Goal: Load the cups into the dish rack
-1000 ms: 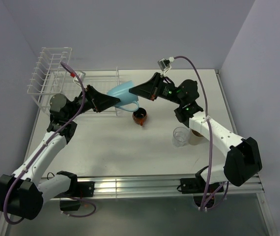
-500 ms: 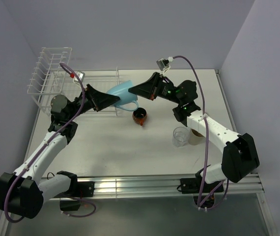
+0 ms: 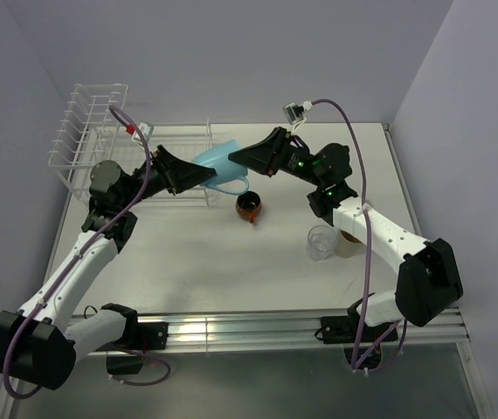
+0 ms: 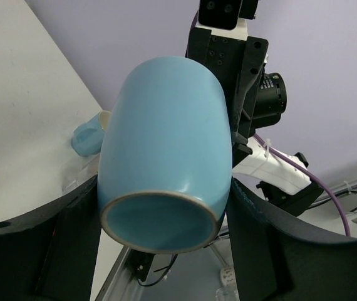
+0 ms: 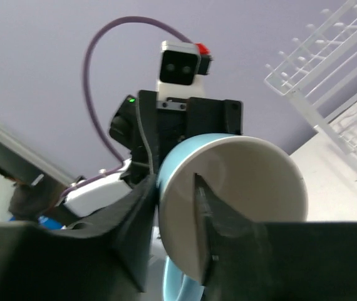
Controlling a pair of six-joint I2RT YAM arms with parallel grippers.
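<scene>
From above: a light blue mug (image 3: pixel 214 162) on its side in the air, over the right end of the dish rack (image 3: pixel 92 131) at the far left corner of the tabletop; caught between the left gripper (image 3: pixel 204 177) and the right gripper (image 3: pixel 234 158), handle downward; finger spread unreadable from this height. Near the middle of the tabletop, an upright red-orange cup (image 3: pixel 249 207); toward the right edge, a clear tumbler (image 3: pixel 321 243) just beside a beige cup (image 3: pixel 351 245), the latter half hidden under the right arm.

From the left wrist: mug base turned to the lens; dark fingers (image 4: pixel 66 241) pressed against both flanks near the base, clamping the mug; beyond, the mug's own light blue handle.

From the right wrist: open mug mouth, pale inside, toward the lens; fingers (image 5: pixel 208 229) only narrowly parted, one outside the mug's wall, the other inside its mouth; cannot tell whether pinching anything or merely resting there.
</scene>
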